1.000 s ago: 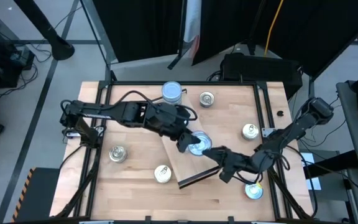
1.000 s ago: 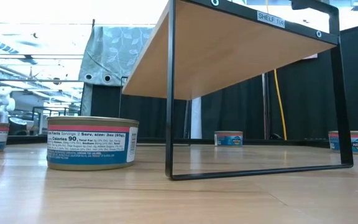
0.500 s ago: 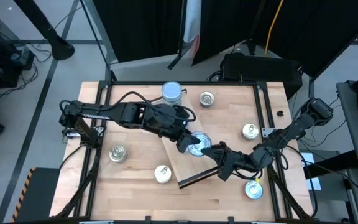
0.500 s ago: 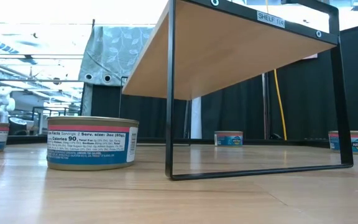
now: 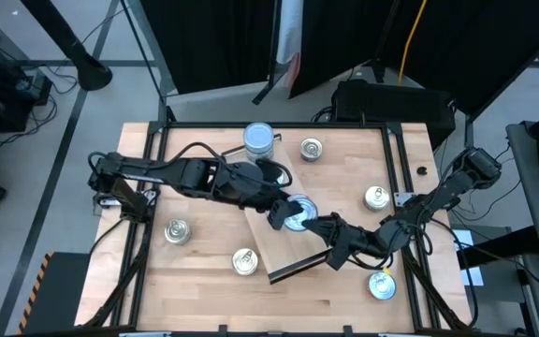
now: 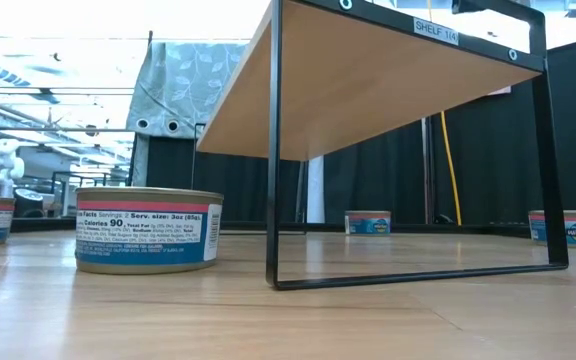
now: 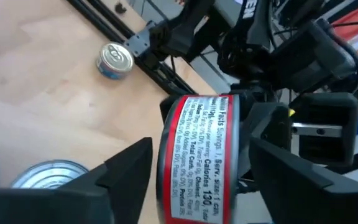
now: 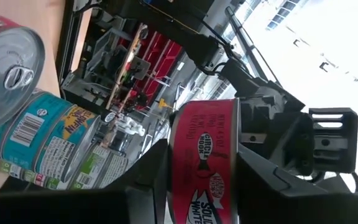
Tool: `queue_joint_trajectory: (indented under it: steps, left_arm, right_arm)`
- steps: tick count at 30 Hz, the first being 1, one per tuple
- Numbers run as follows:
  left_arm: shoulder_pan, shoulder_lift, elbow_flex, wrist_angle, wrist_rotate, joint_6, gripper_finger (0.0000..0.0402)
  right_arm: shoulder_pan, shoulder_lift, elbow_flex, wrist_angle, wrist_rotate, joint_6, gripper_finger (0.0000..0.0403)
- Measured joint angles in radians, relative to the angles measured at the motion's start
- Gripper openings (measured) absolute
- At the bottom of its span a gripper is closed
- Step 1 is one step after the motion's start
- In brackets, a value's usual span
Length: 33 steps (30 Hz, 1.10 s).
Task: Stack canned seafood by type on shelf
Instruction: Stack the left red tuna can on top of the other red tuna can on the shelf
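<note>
Red-labelled can (image 8: 205, 163) in right gripper (image 5: 330, 227)

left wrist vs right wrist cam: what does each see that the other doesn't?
Left wrist only: a loose can on the wooden tabletop by the dark table frame, and a plain silver can top nearby.
Right wrist only: a teal-labelled can next to a pull-tab can, with the room beyond.
Both: the red-labelled can between the fingers. The left claw stands open around it and the right claw is shut on it. Each view shows the other arm behind the can.
</note>
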Motion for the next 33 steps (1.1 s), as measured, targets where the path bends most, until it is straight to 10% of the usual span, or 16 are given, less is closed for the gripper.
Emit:
queue_joint_trajectory:
  steps: [17, 33]
  left_arm:
    - [-0.136, -0.157, 0.0, -0.268, -0.471, 0.187, 0.0297]
    - [-0.42, -0.157, -0.102, -0.296, -0.949, 0.204, 0.0297]
  right_arm:
    - [-0.001, 0.0, 0.0, -0.18, -0.025, 0.554, 0.0123]
    - [-0.17, 0.001, 0.0, -0.407, -0.33, 0.976, 0.0123]
